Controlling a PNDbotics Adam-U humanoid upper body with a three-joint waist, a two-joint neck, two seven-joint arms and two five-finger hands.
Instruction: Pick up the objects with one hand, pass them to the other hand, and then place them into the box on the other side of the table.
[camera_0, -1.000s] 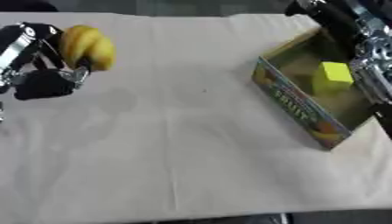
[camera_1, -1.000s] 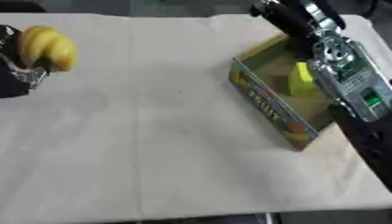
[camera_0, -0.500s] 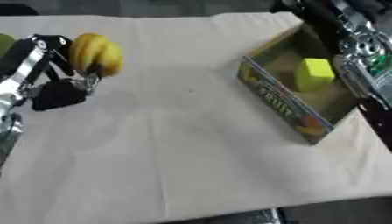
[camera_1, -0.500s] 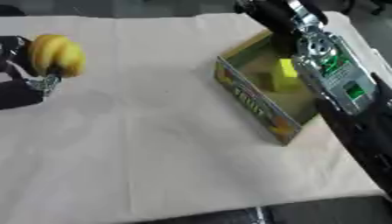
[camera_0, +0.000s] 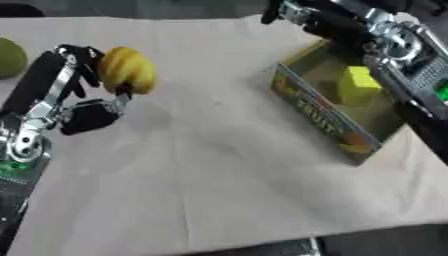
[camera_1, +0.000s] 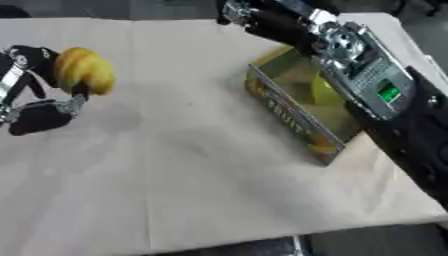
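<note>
our left robot hand (camera_0: 79, 85) pinches the yellow fruit (camera_0: 127, 75) above the table (camera_0: 219, 170), left side. the box (camera_0: 337, 112) lies far right, under our right robot hand (camera_0: 293, 12) (fingers unclear), the nearer receiver.

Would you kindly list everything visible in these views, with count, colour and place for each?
Lumpy fruit: one, yellow, held up at the left side of the table in the left hand.
Round fruit: one, green, at the far left edge, cut off by the frame.
Box: one, open-topped, yellow-green with printed sides, on the right of the table.
Block: one, yellow-green, inside the box.
Cloth: one, beige, covering the table.
Left hand: one, black and silver, at the left, fingers curled round the lumpy fruit.
Right hand: one, black and silver, at the top beyond the box; its fingers cannot be made out.
</note>
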